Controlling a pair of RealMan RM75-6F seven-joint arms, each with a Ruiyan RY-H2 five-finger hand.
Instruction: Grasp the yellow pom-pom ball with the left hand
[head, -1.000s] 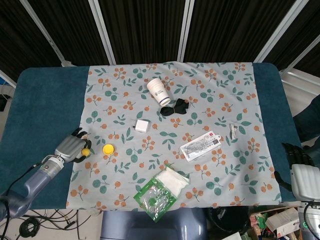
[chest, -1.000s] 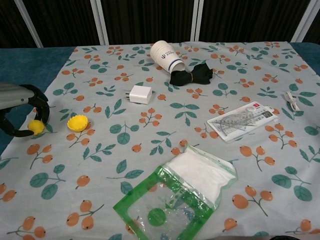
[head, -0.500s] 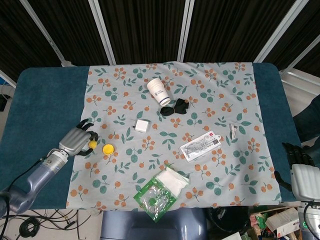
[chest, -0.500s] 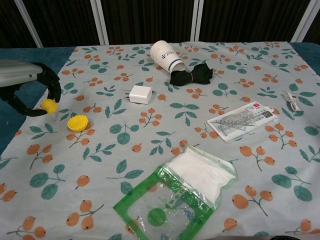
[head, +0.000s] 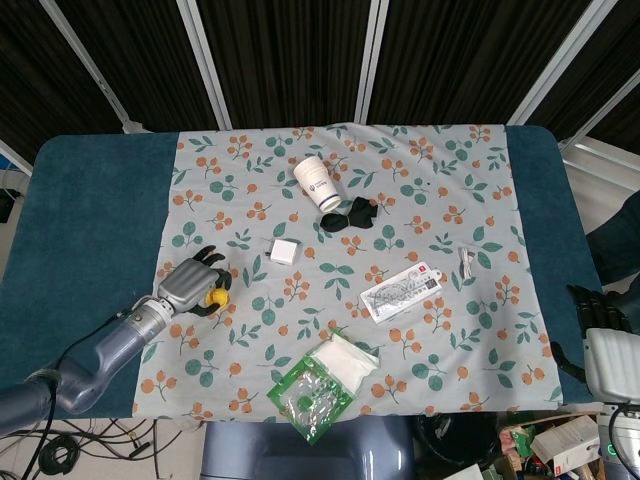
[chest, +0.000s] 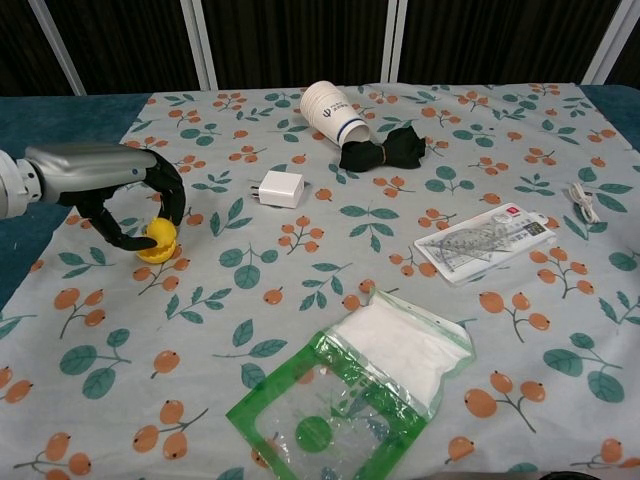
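Note:
The yellow pom-pom ball (chest: 160, 233) sits between the fingertips of my left hand (chest: 138, 190), which holds it low over the flowered cloth at the left. In the head view the same hand (head: 190, 288) shows with the ball (head: 216, 297) at its fingertips. A yellow fluted cap (chest: 149, 254) lies right under the ball; I cannot tell whether they touch. My right hand (head: 598, 318) hangs off the table's right edge, dark fingers only partly seen.
A white charger (chest: 281, 188) lies right of the left hand. Further back lie a tipped paper cup (chest: 330, 109) and a black cloth (chest: 382, 150). A green zip bag (chest: 350, 388), a packaged card (chest: 483, 243) and a small cable (chest: 583, 202) are also on the cloth.
My left hand has carried the pom-pom ball rightward from the blue table edge onto the cloth, ending over the yellow cap. The right hand has not moved.

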